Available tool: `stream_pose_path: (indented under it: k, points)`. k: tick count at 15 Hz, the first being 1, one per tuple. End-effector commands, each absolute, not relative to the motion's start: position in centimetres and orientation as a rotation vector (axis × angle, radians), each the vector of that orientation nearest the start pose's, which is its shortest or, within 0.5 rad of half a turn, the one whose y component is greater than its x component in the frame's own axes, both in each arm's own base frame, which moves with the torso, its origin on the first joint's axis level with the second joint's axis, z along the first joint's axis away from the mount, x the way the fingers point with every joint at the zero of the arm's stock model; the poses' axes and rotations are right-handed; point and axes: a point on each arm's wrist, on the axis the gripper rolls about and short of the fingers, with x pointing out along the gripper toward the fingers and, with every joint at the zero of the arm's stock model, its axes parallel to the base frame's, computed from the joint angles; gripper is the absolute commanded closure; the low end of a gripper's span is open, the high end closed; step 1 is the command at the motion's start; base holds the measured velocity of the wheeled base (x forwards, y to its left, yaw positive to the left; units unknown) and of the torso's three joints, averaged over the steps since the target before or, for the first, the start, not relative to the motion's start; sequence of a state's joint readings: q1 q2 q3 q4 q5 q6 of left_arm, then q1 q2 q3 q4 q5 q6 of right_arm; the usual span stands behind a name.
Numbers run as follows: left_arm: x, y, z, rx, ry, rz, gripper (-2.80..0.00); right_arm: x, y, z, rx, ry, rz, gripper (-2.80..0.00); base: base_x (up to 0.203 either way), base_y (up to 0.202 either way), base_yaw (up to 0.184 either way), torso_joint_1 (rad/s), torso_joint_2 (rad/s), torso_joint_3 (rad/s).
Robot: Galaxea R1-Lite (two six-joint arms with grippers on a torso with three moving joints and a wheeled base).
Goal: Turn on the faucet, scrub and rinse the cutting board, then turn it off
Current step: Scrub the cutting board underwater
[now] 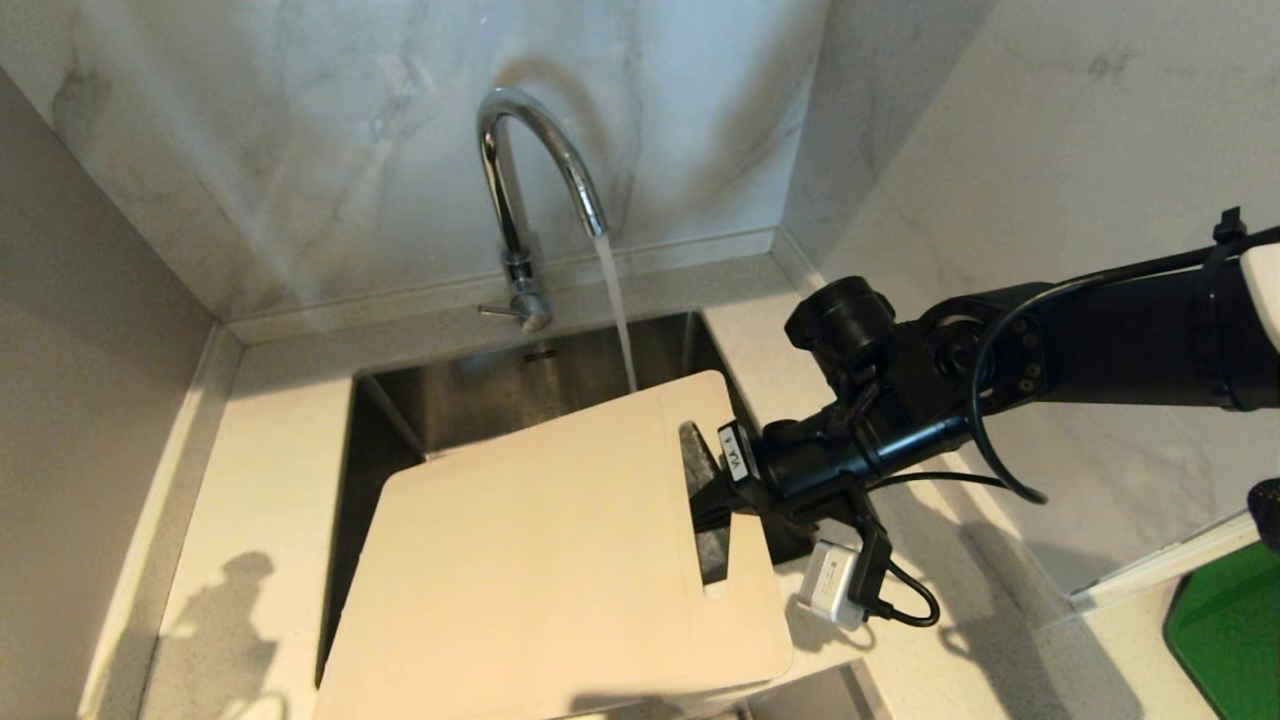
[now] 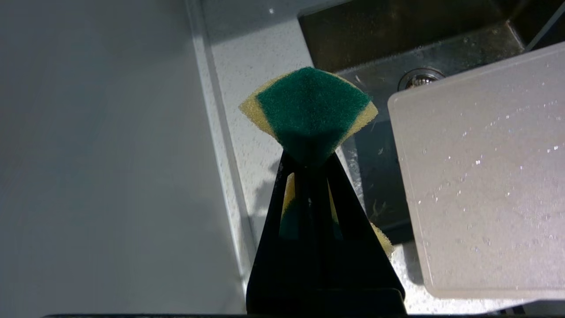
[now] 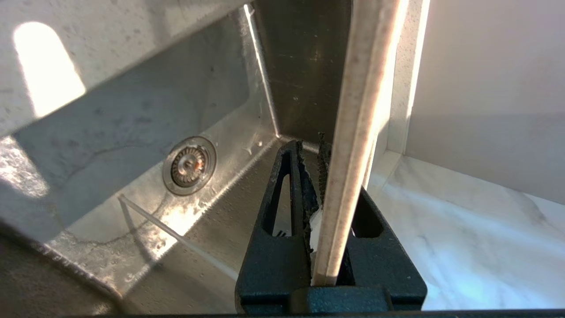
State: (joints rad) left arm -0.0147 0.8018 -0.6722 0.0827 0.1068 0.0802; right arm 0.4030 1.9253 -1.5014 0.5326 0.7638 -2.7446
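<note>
Fig.: right tool [image 3: 324, 176] pinching board [image 1: 560, 560] edge, frame centre; left tool [image 2: 309, 163] pinching sponge [image 2: 311, 110]. Risk: wet board slips under scrub pressure; stream [image 1: 615, 310] splashes worktop [image 1: 260, 480].

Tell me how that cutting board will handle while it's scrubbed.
The cutting board looks stiff: held over the sink by the right gripper at one edge, it doesn't sag. Droplets on it suggest slipperiness. Pushing with the sponge far from that grip may pivot it.
</note>
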Motion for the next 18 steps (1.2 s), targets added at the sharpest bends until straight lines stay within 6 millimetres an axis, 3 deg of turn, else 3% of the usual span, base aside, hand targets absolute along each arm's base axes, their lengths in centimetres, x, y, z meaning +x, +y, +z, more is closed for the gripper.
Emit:
stream_pose_path:
  k: [1, 5, 9, 14, 18]
  points:
    - [11.8, -0.1, 25.4, 0.108, 0.309, 0.062, 0.0, 31.8, 15.3, 20.0, -1.965, -1.099, 1.481, 0.0, 0.0, 0.0, 0.0, 0.0, 0.0, 0.0]
    - [15.9, -1.1, 25.8, 0.129, 0.391, 0.004, 0.0, 31.7, 15.4, 20.2, -1.966, -1.105, 1.478, 0.0, 0.0, 0.0, 0.0, 0.0, 0.0, 0.0]
    - [18.4, -2.6, 25.3, 0.137, 0.464, -0.064, 0.0, 31.7, 15.4, 20.2, -1.967, -1.106, 1.477, 0.0, 0.0, 0.0, 0.0, 0.0, 0.0, 0.0]
    - [20.2, -7.8, 25.8, 0.09, 0.528, -0.232, 0.0, 31.7, 15.5, 20.4, -1.969, -1.113, 1.47, 0.0, 0.0, 0.0, 0.0, 0.0, 0.0, 0.0]
    - [22.4, -11.7, 24.7, 0.081, 0.593, -0.3, 0.0, 31.7, 15.4, 20.6, -1.973, -1.115, 1.463, 0.0, 0.0, 0.0, 0.0, 0.0, 0.0, 0.0]
